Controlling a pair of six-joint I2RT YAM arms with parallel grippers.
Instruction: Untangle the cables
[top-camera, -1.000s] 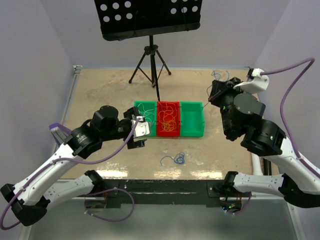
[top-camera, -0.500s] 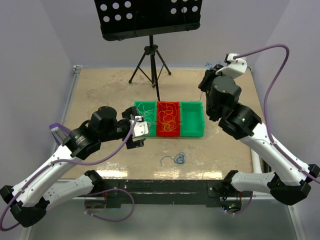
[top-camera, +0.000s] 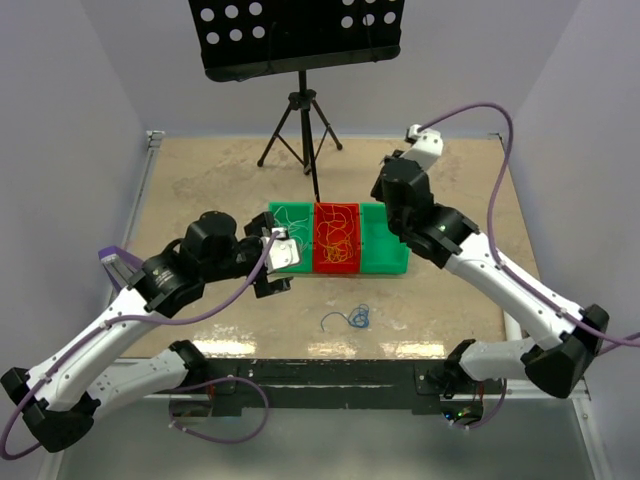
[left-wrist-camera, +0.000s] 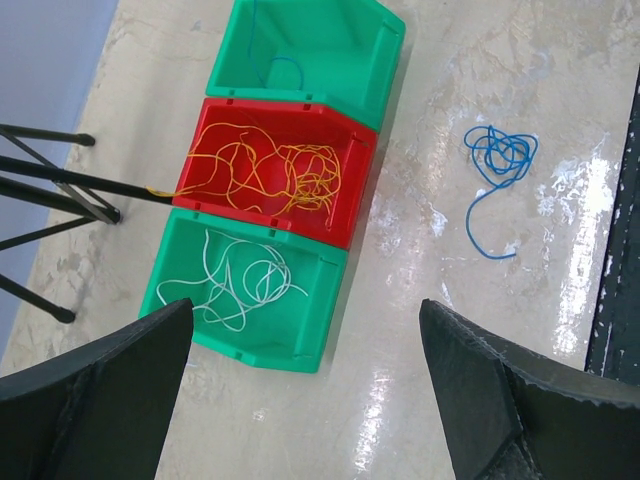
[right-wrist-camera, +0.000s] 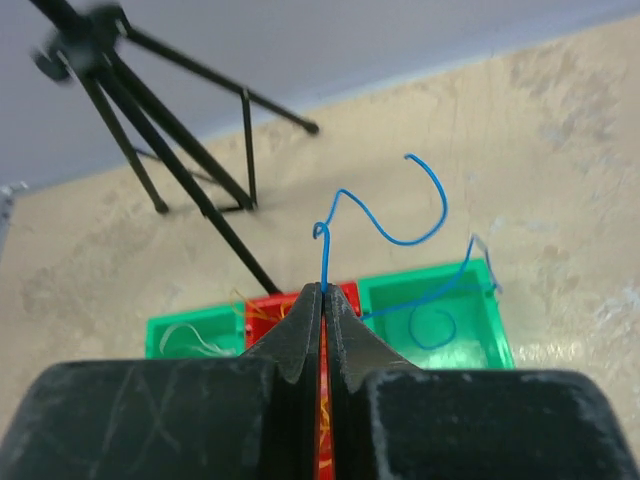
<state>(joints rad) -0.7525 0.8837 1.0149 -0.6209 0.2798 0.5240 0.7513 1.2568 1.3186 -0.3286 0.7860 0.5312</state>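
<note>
A small clump of blue cable (top-camera: 347, 319) lies on the table in front of the bins; it also shows in the left wrist view (left-wrist-camera: 498, 158). My right gripper (right-wrist-camera: 322, 290) is shut on a thin blue cable (right-wrist-camera: 323, 258) that curls up from its tips. It hovers over the bins (top-camera: 392, 205). A blue strand trails into the right green bin (right-wrist-camera: 482, 345). The red bin (left-wrist-camera: 350, 200) holds yellow-orange cables (left-wrist-camera: 280, 175). The left green bin (left-wrist-camera: 300, 345) holds white cables (left-wrist-camera: 245, 285). My left gripper (left-wrist-camera: 305, 310) is open and empty just in front of that bin.
A black tripod (top-camera: 301, 125) with a perforated music-stand plate stands behind the bins, and one of its legs reaches toward the red bin. The three bins (top-camera: 385, 262) sit in a row mid-table. Purple arm cables loop beside both arms.
My right arm has moved a little left from near the right end of the bins and come down, carrying the blue cable. The left arm has not moved.
</note>
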